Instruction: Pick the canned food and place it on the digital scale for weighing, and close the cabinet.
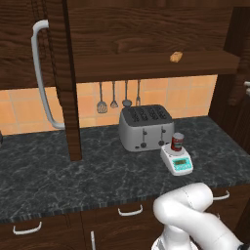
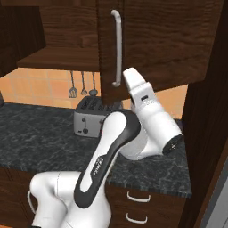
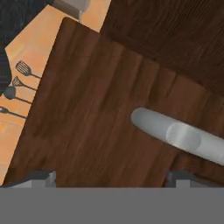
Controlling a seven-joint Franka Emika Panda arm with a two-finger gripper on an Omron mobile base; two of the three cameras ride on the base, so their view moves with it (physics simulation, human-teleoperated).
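Red can [image 1: 177,141]: standing on the scale [image 1: 177,160], at 3 o'clock of the toaster [image 1: 145,128].
Cabinet door [image 3: 113,113]: ajar; handle [image 3: 179,135] at 11 o'clock of the fingertips, long axis vertical.
Gripper [image 3: 111,177]: spread wide, holding nothing.

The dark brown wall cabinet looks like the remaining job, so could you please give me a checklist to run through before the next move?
1. Red can with silver top standing on the small white square scale with teal front: ok.
2. Dark brown wood-grain wall cabinet door shut: not ok, it stands open.
3. Tool open: ok, the jaws stand wide and hold nothing.
4. Tool facing the door by its curved silver bar handle: ok.
5. Tool touching the door: cannot tell.
6. Small tan lump on the shelf clear of the door's swing: cannot tell.
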